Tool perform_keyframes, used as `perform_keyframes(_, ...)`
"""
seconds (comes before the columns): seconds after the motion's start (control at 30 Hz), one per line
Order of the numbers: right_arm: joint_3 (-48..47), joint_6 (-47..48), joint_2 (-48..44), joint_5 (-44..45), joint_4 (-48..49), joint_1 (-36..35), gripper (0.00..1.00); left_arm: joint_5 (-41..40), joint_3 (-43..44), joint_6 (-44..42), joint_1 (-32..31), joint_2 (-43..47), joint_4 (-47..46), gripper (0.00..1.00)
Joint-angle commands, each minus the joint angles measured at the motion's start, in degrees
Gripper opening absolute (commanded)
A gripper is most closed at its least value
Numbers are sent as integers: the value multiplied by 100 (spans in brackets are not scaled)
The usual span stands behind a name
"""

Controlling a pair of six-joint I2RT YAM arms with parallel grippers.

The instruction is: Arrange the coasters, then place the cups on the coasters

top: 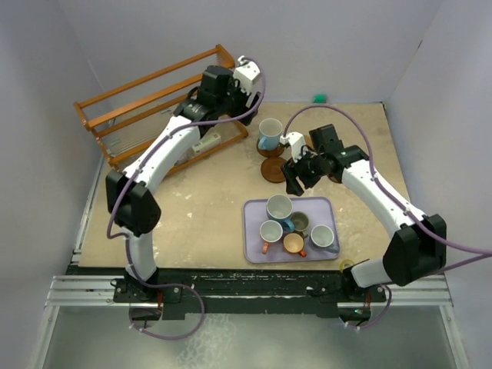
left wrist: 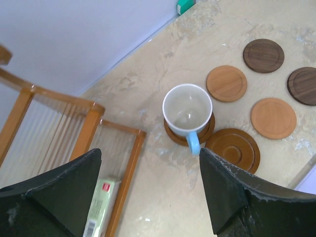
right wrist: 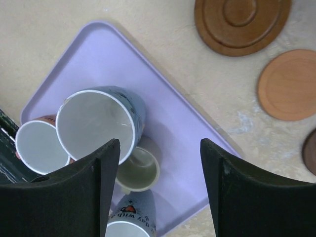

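My right end effector hangs with jaws apart and empty over the lavender tray; it is the nearer arm to the cups waiting there. The big white-and-blue cup sits just beside one finger, mouth up, handle hidden. My left end effector, also apart, hovers above the placed cup on its coaster.

cup on coaster; perhaps five cups in tray

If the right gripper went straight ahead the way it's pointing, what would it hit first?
Probably the big white-and-blue cup in the tray: its rim sits by one finger of the right gripper. Depth is unclear.
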State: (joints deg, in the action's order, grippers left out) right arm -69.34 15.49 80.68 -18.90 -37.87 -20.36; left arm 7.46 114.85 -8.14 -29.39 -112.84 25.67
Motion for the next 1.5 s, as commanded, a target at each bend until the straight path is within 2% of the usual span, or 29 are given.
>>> perform_keyframes(0.0,123,60,295,210,-56,-182,67,-350,-867,-1,3,858,-506,78)
perform_keyframes(0.13,229,-15,553,239,2,-326,62,-501,-1594,-20,20,1470,-611,78)
perform_keyframes(0.33,283,-89,870,224,12,-485,49,-732,-2468,-90,29,2141,-787,78)
perform_keyframes(0.67,0,-298,1071,328,18,-566,17,-765,-3170,12,29,2466,-1040,78)
perform_keyframes(0.87,-326,-520,873,479,-89,-566,5,-871,-3416,207,29,2493,-1281,78)
perform_keyframes(1.0,-616,-720,700,776,14,-560,0,-850,-3401,476,29,2446,-1306,79)
perform_keyframes(1.23,-971,-1369,477,1607,567,-557,0,-379,-2925,1146,-39,2136,-1047,79)
perform_keyframes(1.47,-1354,-1896,441,2436,992,-557,0,-465,-2512,1521,-472,1960,-1086,79)
